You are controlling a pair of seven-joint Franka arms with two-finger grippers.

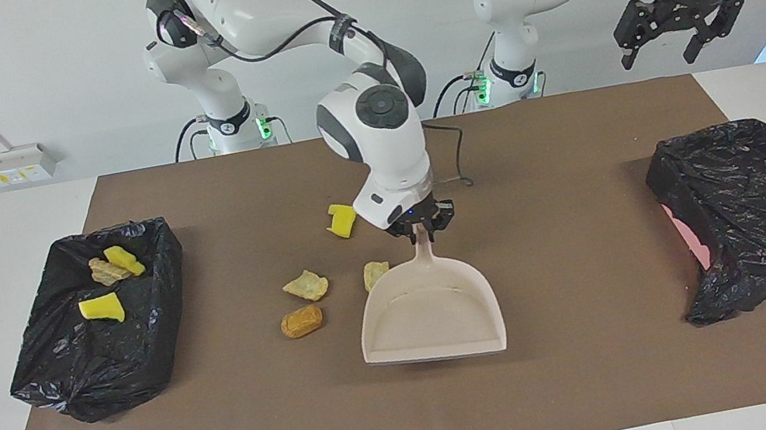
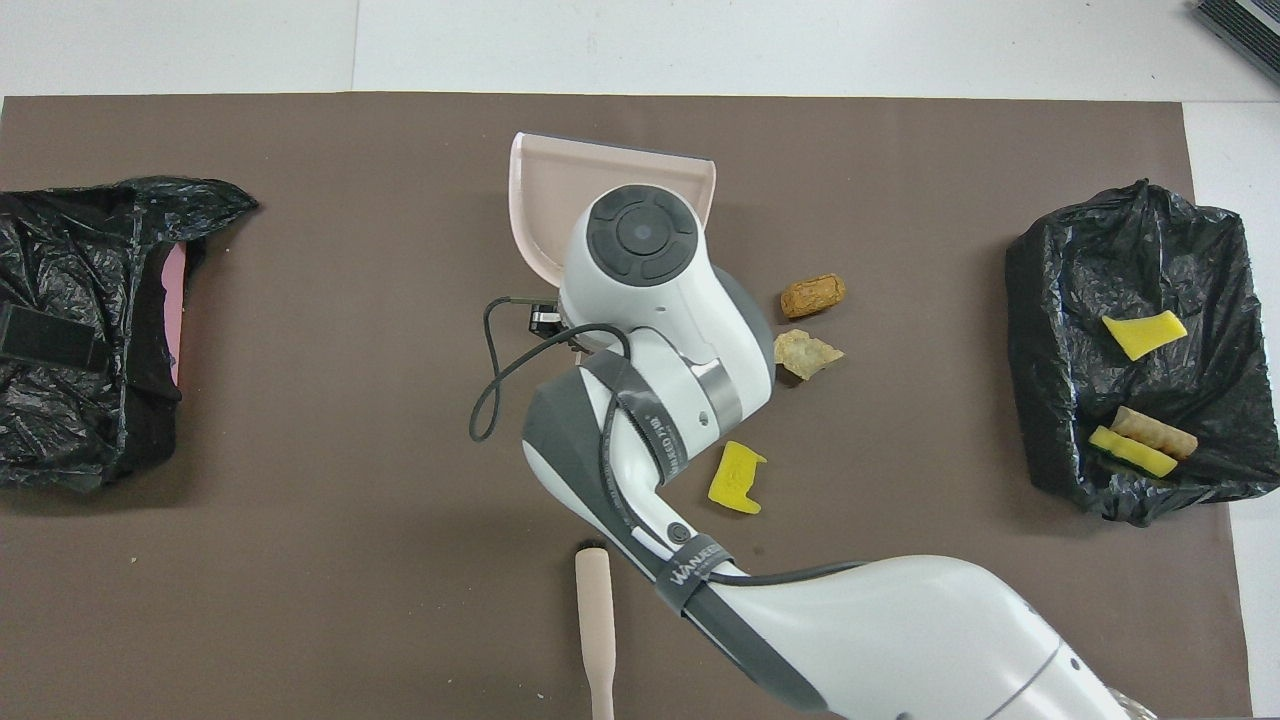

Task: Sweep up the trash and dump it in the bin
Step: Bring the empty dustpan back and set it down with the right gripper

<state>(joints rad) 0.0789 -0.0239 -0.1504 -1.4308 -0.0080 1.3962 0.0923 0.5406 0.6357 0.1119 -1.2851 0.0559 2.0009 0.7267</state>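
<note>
My right gripper [image 1: 421, 229] is shut on the handle of the beige dustpan [image 1: 433, 320], which is held above the brown mat with its mouth away from the robots; its pan also shows in the overhead view [image 2: 540, 190]. Trash lies beside it toward the right arm's end: a yellow sponge piece [image 1: 342, 220] [image 2: 736, 477], a tan chunk [image 1: 306, 285] [image 2: 806, 353], an orange-brown lump [image 1: 302, 321] [image 2: 812, 296], and a second tan chunk [image 1: 375, 273] partly hidden by the pan. My left gripper [image 1: 661, 59] is open and empty, waiting raised above the left arm's end.
A black-bagged bin [image 1: 90, 385] [image 2: 1050, 300] at the right arm's end holds two yellow pieces and a tan chunk. A second black-bagged bin [image 1: 761, 211] [image 2: 90, 320] stands at the left arm's end. A beige brush handle [image 2: 595, 620] lies near the robots.
</note>
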